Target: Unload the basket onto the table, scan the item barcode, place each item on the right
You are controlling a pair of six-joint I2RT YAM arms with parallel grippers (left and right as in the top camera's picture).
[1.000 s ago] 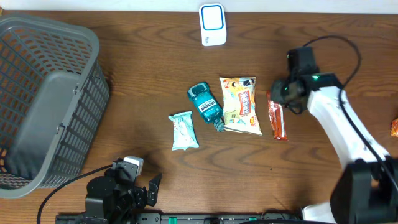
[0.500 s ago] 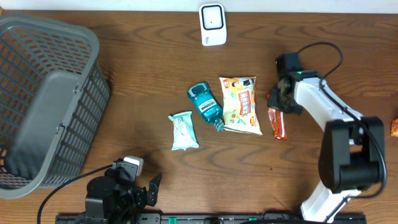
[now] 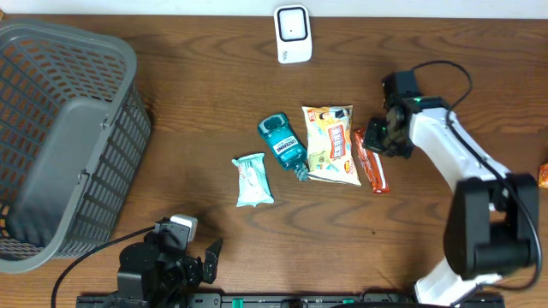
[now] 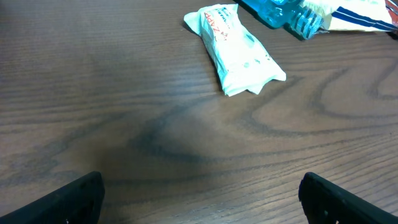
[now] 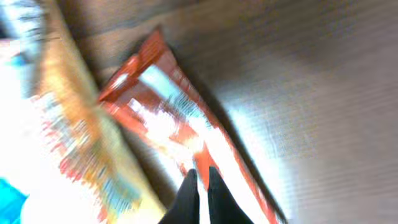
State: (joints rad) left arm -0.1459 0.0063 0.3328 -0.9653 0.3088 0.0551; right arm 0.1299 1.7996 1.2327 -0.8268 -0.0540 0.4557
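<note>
Since a second ago the red snack bar has slid left across the bench and now lies slanted just beside the right edge of the yellow chip bag, its upper end under the right claw. From the right wrist, that claw's fingers are pressed together with their tips down on the middle of the red wrapper; whether they have pinched any foil I cannot tell. Left of the chip bag lies a teal mouthwash bottle, its cap against the bag, and further left a pale green wipes pack sits apart from both. A white scanner with a blue outline stands at the far edge, well apart from the bar. The grey plastic basket fills the left end, and a small orange item shows at the right edge. The left claw hangs at the near edge with its jaws spread wide, holding nothing, the wipes pack ahead of it. The bench is dark brown wood with strong grain and a soft sheen.
</note>
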